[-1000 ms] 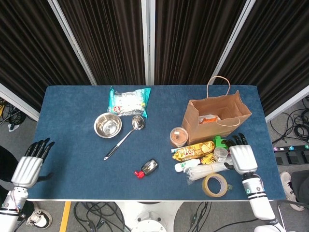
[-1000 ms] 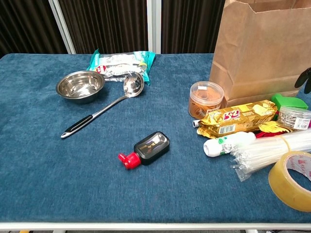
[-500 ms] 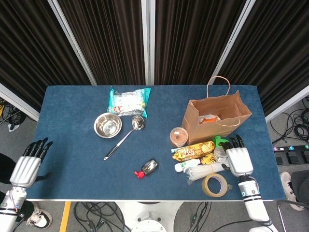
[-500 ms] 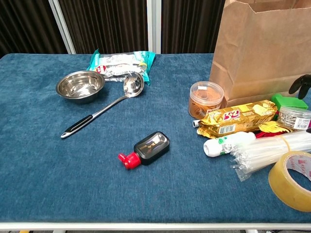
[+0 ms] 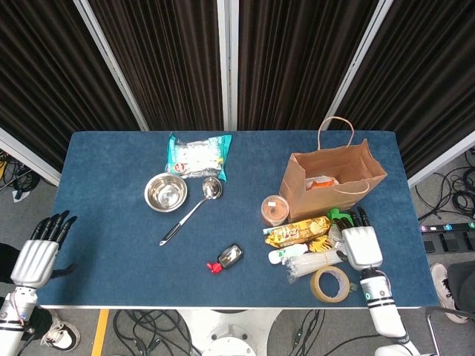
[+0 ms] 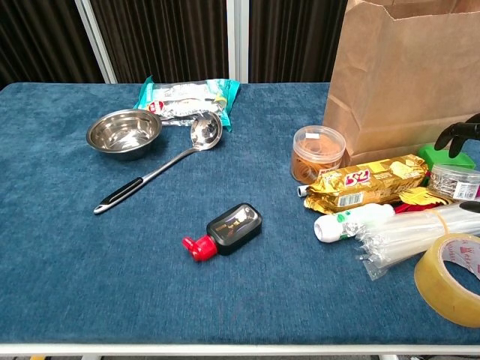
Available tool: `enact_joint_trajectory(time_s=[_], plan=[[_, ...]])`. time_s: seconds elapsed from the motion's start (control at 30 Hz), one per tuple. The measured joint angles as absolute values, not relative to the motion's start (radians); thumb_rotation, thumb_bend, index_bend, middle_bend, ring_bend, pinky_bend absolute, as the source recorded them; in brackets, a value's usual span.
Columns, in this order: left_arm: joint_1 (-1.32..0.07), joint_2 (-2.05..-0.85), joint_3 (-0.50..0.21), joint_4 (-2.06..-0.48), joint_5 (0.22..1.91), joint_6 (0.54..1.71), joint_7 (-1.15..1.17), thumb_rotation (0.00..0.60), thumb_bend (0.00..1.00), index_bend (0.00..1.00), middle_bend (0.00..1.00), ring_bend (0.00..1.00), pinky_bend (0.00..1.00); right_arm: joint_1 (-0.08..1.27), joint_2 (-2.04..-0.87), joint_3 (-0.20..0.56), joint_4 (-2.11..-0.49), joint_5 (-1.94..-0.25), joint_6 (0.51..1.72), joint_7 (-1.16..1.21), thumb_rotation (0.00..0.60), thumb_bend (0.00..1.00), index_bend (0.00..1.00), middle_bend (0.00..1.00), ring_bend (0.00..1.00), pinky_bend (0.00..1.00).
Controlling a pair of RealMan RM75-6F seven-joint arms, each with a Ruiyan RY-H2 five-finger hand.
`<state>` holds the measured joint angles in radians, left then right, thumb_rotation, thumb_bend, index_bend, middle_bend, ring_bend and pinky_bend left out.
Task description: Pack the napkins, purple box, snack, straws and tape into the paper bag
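The fingers of the right hand are stretched forward and slightly apart, and they hold nothing; the fingertips are above the green item just in front of the bag. The palm is over the right end of the straws, with the tape just beside it at the table edge. The snack lies in front of the bag, with the white tube between it and the straws. The napkins lie well apart at the far side, near the bowl. The left hand is off the left table edge, its fingers straight, slightly apart and empty.
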<state>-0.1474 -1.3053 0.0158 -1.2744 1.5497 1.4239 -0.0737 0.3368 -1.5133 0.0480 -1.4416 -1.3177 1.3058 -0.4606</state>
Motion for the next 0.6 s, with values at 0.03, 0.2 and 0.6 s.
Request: enact_joint_trajectory(time_s=[0.03, 0.2, 0.6], plan=[[-0.147, -1.306, 0.016, -1.273, 1.55, 1.424, -0.075, 0.6, 0.16, 0.06, 0.01, 0.0, 0.11, 0.337, -1.515, 0.049, -1.439, -1.317, 1.304, -0.463, 0.6, 0.0, 0.28, 0.34, 0.15, 0.07], [-0.143, -1.309, 0.017, -1.265, 1.549, 1.428, -0.081, 0.6, 0.16, 0.06, 0.01, 0.0, 0.11, 0.337, -1.526, 0.054, -1.421, -1.313, 1.293, -0.47, 0.6, 0.0, 0.28, 0.35, 0.15, 0.07], [-0.14, -1.315, 0.014, -1.25, 1.555, 1.441, -0.097, 0.6, 0.16, 0.06, 0.01, 0.0, 0.11, 0.342, -1.547, 0.074, -1.402, -1.32, 1.289, -0.474, 0.6, 0.0, 0.28, 0.36, 0.16, 0.08]])
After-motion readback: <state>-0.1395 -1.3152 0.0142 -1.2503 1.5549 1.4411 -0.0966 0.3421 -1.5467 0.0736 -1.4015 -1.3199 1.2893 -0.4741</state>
